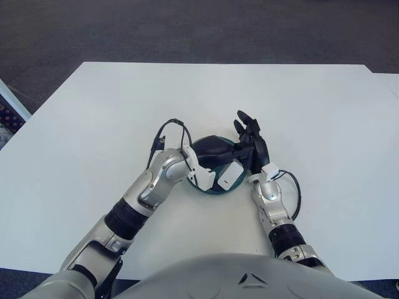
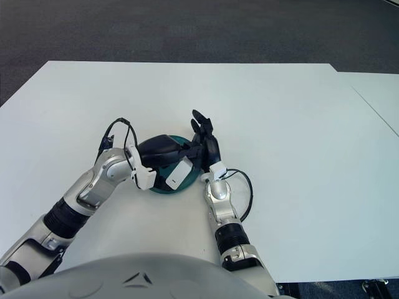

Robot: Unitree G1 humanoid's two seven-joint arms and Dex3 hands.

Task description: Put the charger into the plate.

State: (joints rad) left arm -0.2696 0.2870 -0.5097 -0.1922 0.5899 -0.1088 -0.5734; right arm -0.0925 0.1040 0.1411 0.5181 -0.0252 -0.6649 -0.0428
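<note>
A dark teal plate lies on the white table, mostly hidden under my hands. My left hand reaches over the plate from the left with its fingers curled down. The white charger shows at its fingertips, low over the plate's right side. I cannot tell whether the charger touches the plate. My right hand stands at the plate's right edge, fingers spread and pointing away from me, holding nothing. The charger also shows in the right eye view.
The white table extends widely on all sides, with dark carpet beyond its far edge. A black cable loops beside my right wrist and another above my left wrist.
</note>
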